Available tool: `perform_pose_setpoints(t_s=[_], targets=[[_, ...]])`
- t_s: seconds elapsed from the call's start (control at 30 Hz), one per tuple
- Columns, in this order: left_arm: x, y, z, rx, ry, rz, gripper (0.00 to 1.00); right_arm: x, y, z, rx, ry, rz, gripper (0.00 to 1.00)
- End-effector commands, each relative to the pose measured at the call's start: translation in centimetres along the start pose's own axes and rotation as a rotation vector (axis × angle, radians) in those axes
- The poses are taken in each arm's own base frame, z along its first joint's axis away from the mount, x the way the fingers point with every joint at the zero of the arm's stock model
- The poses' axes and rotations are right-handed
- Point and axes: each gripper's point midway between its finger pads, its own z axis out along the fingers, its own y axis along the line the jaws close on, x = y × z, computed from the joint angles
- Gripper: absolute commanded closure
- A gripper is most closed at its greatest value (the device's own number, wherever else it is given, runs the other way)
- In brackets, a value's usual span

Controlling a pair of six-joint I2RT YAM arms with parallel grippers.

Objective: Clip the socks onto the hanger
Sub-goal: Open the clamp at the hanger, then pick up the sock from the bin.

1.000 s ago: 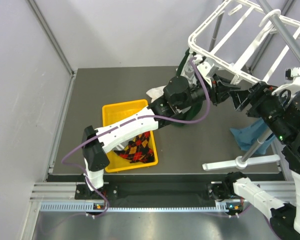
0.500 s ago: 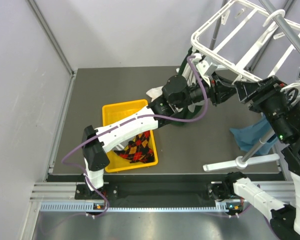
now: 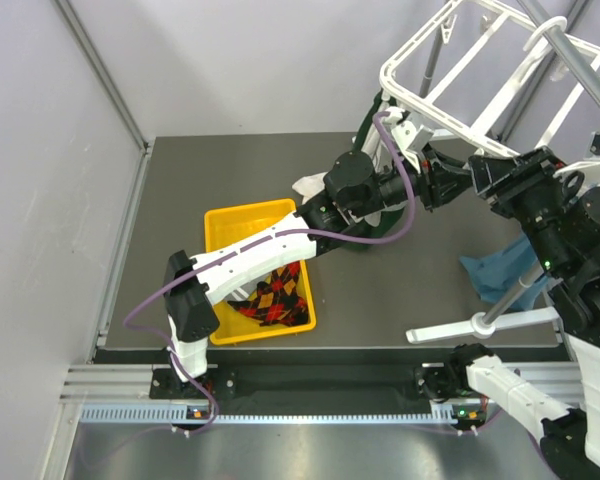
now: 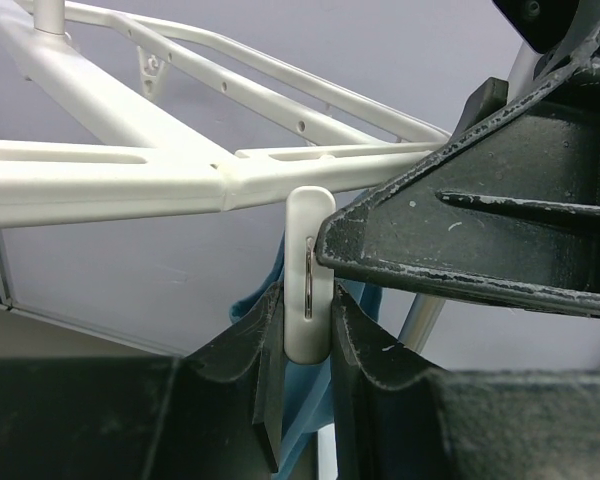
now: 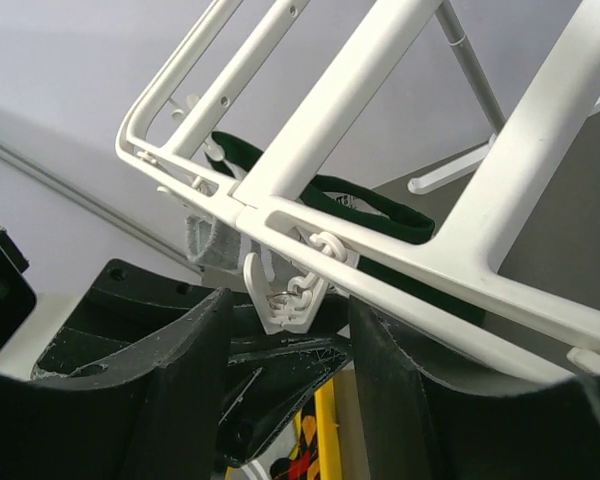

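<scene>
Nearest the arm bases, a yellow rectangular plastic tray point(image 3: 230, 222) sits on the dark grey table point(image 3: 160, 200). The red, black and yellow argyle socks point(image 3: 273, 297) lie bunched in its near-right corner, partly under the left arm, not on the hanger. Just past the tray's far-right corner a small whitish fabric piece point(image 3: 308, 185) lies on the table beside that arm. Over to the right, a crumpled blue cloth point(image 3: 490, 275) lies next to the grey metal stand pole point(image 3: 510, 295).

Further out & higher, both arms meet under the near-left corner of the large white plastic drying hanger point(image 4: 100, 190), which is tilted above the table's far-right part.

The left end effector point(image 4: 308, 315) is clenched on a small white plastic clip point(image 4: 308, 250): both fingers press its lower end, and the clip hangs upright from the hanger's bar.

The right end effector point(image 5: 290, 310) is released. Its fingers stand apart either side of the clip w/ gaps showing, one finger just beside the clip's top in the left wrist view.

Behind, a dark green fabric band point(image 5: 380, 212) hangs under the frame. A light grey knit piece point(image 5: 202, 240) shows below the frame's corner; can't tell if it's clipped.
</scene>
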Motion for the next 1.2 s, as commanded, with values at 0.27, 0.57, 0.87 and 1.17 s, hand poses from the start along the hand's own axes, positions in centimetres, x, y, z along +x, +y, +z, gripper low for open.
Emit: perform_pose_setpoints(t_s=[0.27,0.57,0.87,1.17], targets=[[-5.0,-3.1,-0.5,0.105,-0.141,0.018,1.00,-2.0,0.0,1.7,0.024,-0.101,-0.031,0.66],[-4.6,-2.1,-1.2,0.040,-0.125,0.032,0.46,-1.7,-0.8,1.6,0.052,-0.094,-0.067,1.00],[-6.8,0.0,-4.8,-0.152,-0.080,0.126,0.29,-1.4,-1.3,1.4,0.071,-0.080,-0.088,1.00],[-4.4,6.6,-18.9,-0.618,0.107,0.100,0.31,-1.1,-1.7,1.2,0.080,-0.068,-0.119,1.00]])
